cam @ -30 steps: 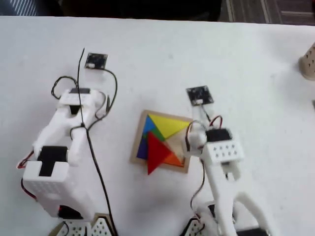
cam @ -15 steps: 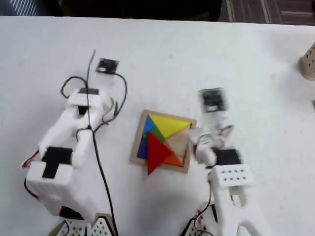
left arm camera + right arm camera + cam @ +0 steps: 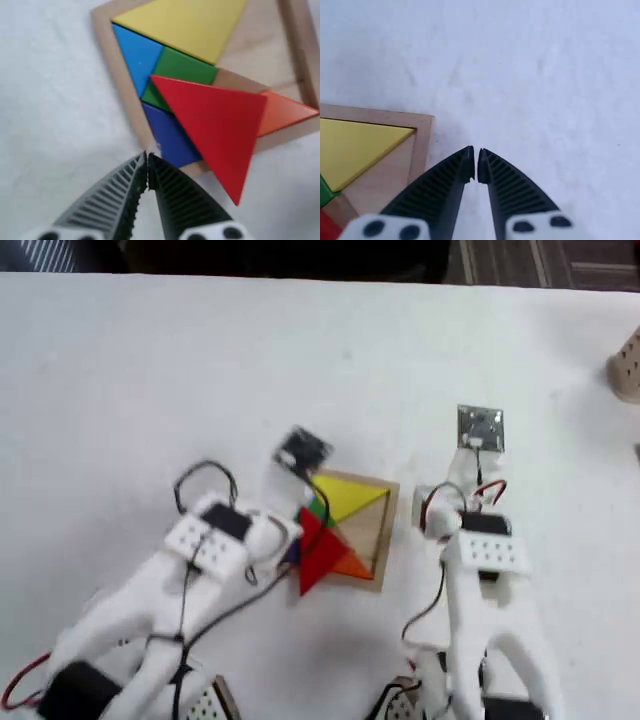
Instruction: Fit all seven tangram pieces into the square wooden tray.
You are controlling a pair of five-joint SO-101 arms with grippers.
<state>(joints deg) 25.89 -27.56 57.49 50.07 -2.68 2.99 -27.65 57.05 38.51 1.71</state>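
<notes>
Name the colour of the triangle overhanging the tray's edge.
The triangle is red; left wrist view shows it best.

No text, label or number can be read. The tangram pieces (image 3: 318,545) and wooden tray (image 3: 368,525) show plain faces.

High camera: overhead, whole table (image 3: 300,340). Wrist cameras: close, looking down; all three share tray (image 3: 125,95).

Red triangle (image 3: 215,125) apparently proud over tray (image 3: 124,75)
</notes>
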